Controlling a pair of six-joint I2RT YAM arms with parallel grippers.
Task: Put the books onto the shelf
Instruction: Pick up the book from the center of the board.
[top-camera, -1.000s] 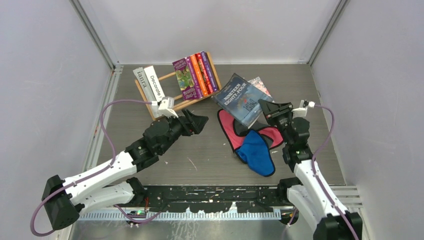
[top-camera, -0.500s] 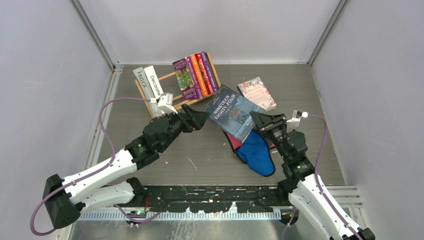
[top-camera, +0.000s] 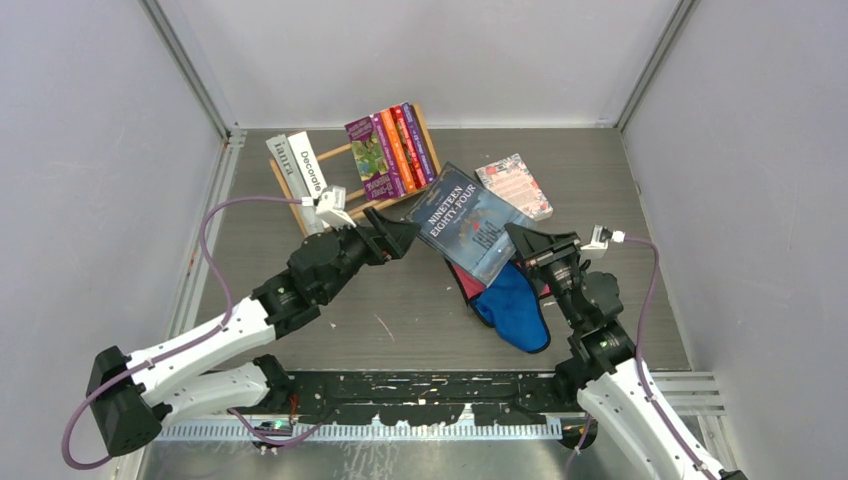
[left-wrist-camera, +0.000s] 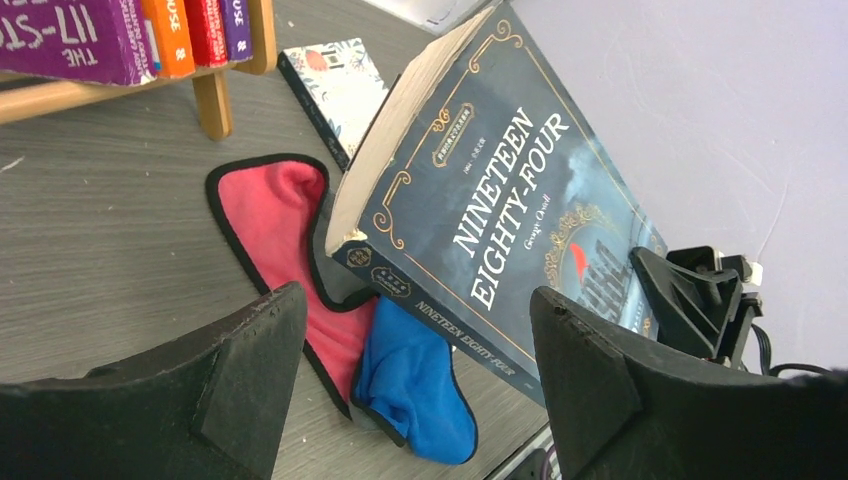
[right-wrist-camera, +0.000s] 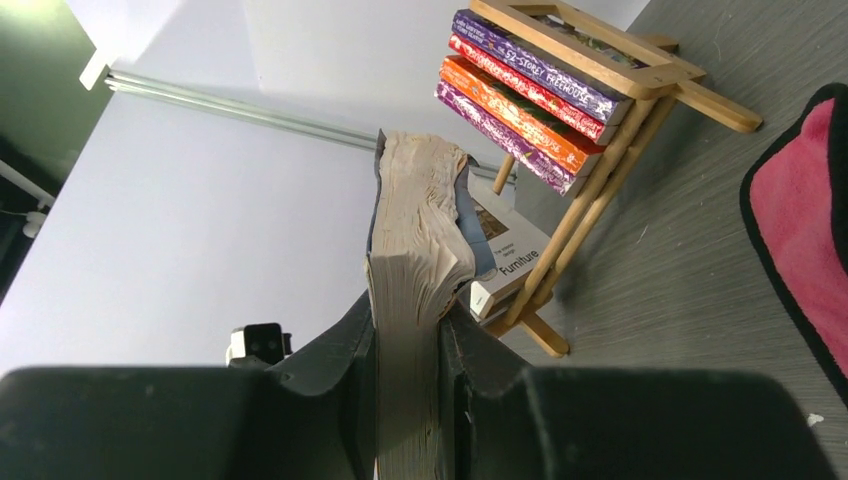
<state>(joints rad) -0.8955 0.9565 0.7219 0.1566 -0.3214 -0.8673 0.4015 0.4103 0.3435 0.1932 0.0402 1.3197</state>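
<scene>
top view
- book: the dark book (top-camera: 470, 222) is off the table (top-camera: 400, 315), pinched at its near-right end by the right gripper (top-camera: 528, 243).
- long axis: runs from that gripper up-left, towards the rack (top-camera: 336, 152).
- left gripper (top-camera: 398, 236): jaws wide, empty, just left of the book's free end and facing it.
- rack gap: open between the big books (top-camera: 300, 160) and the paperback row (top-camera: 395, 150).
- floral book (top-camera: 513, 186): flat at back right, apart.

left wrist view
- book vs jaws: ahead of the spread fingers, cover up, not touching.
- below: red cloth (left-wrist-camera: 270, 210), blue cloth (left-wrist-camera: 420, 395).

right wrist view
- grip: fingers clamp both covers, page edge towards the camera.
- judgement: looks like a handover; the left arm is nearer the rack.
</scene>
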